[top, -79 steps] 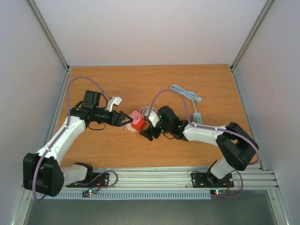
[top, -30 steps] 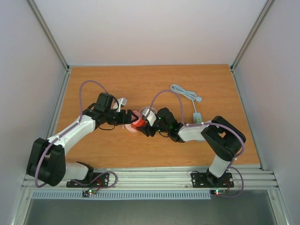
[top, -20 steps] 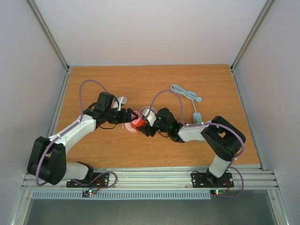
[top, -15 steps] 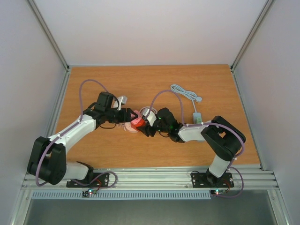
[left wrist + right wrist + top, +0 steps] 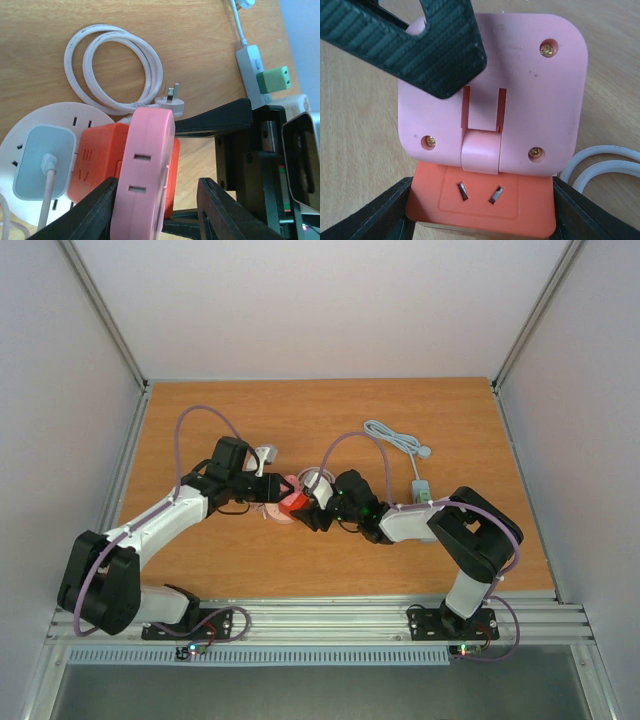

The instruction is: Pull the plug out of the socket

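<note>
Near the middle of the desk (image 5: 400, 410), the pink plug (image 5: 145, 170) is seated against the orange socket block (image 5: 480, 205), at the right edge of a round white socket disc (image 5: 60, 112).

The left pincer (image 5: 157, 180) is spread, with 1 finger on each side of the plug. In the left wrist view the finger on the right stands clear of it, and contact on the other side cannot be told. The right pincer (image 5: 482, 200) pinches the orange block from 2 opposite sides, its fingers (image 5: 365, 215) pressed against it.

The plug's flat face shows 3 screws and a central tab. Faint moulded marks near its top are too weak to read. Its narrow edge carries 2 slots, and the orange face below has 2 slanted slots.

A pale blue charger (image 5: 42, 160) is plugged into the disc. Just beyond lies a coiled white cable (image 5: 155, 65) ending in a 3-pin plug (image 5: 169, 100). Farther right lies a white strip (image 5: 252, 60) with a green adapter (image 5: 272, 80).
</note>
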`<state>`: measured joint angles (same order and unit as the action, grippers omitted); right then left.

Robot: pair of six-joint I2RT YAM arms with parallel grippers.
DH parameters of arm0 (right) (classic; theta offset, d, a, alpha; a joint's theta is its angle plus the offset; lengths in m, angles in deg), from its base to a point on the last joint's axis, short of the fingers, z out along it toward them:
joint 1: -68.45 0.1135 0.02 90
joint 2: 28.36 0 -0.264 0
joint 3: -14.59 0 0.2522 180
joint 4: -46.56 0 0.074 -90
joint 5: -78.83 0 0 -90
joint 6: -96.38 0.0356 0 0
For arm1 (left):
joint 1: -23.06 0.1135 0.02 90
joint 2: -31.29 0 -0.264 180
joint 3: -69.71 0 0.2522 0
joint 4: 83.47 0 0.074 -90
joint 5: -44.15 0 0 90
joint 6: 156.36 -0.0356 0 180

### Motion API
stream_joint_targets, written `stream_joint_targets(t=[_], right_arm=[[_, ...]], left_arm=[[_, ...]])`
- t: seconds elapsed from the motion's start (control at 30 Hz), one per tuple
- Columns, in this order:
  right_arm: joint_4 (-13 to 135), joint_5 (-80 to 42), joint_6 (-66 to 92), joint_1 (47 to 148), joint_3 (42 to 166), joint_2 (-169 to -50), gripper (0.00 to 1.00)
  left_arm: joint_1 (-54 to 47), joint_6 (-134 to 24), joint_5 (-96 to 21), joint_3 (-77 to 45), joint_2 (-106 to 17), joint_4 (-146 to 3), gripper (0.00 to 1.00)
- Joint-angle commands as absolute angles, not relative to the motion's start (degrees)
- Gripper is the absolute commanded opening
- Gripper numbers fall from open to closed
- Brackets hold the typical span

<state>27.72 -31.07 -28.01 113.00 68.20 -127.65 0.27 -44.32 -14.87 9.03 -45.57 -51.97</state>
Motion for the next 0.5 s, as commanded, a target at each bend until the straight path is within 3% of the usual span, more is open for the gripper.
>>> stream_joint_targets(t=[0.0, 0.47], right_arm=[[27.0, -32.9, -27.6, 113.2, 69.1, -128.8, 0.52], [26.9, -31.9, -25.8, 113.2, 69.9, -129.2, 0.49]], left_arm=[[-1.6, -49.5, -21.2, 6.1, -45.0, -54.1, 0.44], [-7.6, -56.8, -31.1, 4.8, -44.8, -52.1, 0.32]])
